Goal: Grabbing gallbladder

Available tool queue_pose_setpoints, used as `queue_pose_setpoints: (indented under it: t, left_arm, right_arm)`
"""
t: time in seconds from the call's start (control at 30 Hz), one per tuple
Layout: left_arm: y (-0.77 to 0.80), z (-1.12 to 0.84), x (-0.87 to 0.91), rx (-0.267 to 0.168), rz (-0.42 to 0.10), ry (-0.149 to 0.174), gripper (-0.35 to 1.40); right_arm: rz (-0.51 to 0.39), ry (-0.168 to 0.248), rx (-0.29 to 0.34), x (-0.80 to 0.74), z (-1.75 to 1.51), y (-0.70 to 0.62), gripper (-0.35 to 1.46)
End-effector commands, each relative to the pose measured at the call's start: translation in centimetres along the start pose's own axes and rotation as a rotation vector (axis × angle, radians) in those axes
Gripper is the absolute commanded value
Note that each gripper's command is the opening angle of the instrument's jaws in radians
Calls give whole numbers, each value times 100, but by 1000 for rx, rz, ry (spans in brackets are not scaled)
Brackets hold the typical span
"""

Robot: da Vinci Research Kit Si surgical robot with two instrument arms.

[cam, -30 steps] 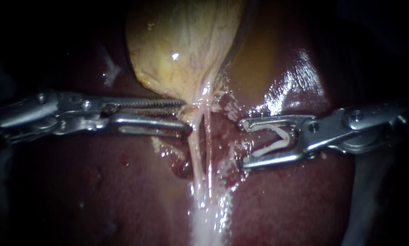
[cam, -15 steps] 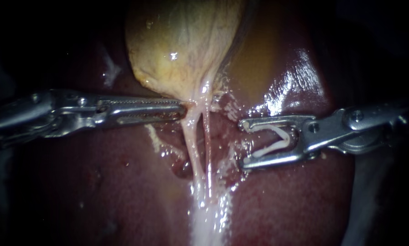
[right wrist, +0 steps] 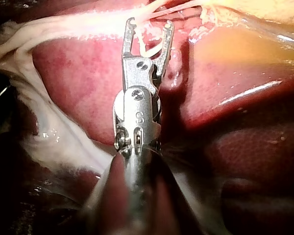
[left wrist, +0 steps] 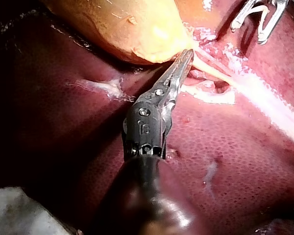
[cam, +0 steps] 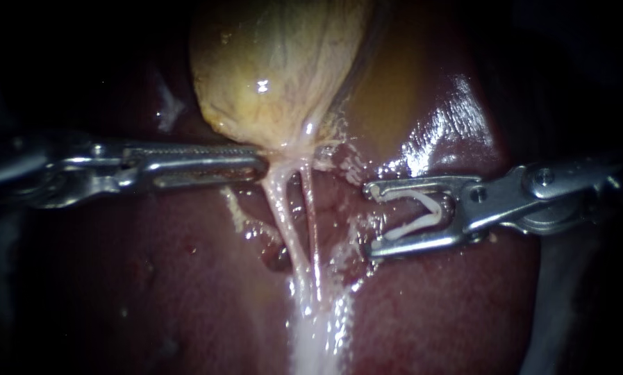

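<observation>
Left instrument pinching the gallbladder's narrow end, over the liver [cam: 151, 278].

The gallbladder [cam: 276, 62] runs lengthwise up the endoscope view, crosswise to the left instrument [cam: 259, 167], whose jaws look pressed together on its lower tip. Two pale tubes [cam: 290, 222] trail down from there. The right instrument [cam: 372, 219] waits well apart beyond them, its jaws spread around a white clip [cam: 415, 224].
</observation>
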Motion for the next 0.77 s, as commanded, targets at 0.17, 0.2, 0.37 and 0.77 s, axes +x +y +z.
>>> queue_pose_setpoints:
  t: [0.17,0.2,0.37,0.77]
  left_arm:
    - [-2,-9,5,3,4,12,-35]
    - [-2,-10,5,3,4,12,-35]
    - [-2,-9,4,4,4,12,-35]
    - [-2,-9,3,5,5,12,-35]
  right_arm:
    - [0,0,0,0,0,0,38]
    - [0,0,0,0,0,0,38]
    - [0,0,0,0,0,0,38]
    - [0,0,0,0,0,0,38]
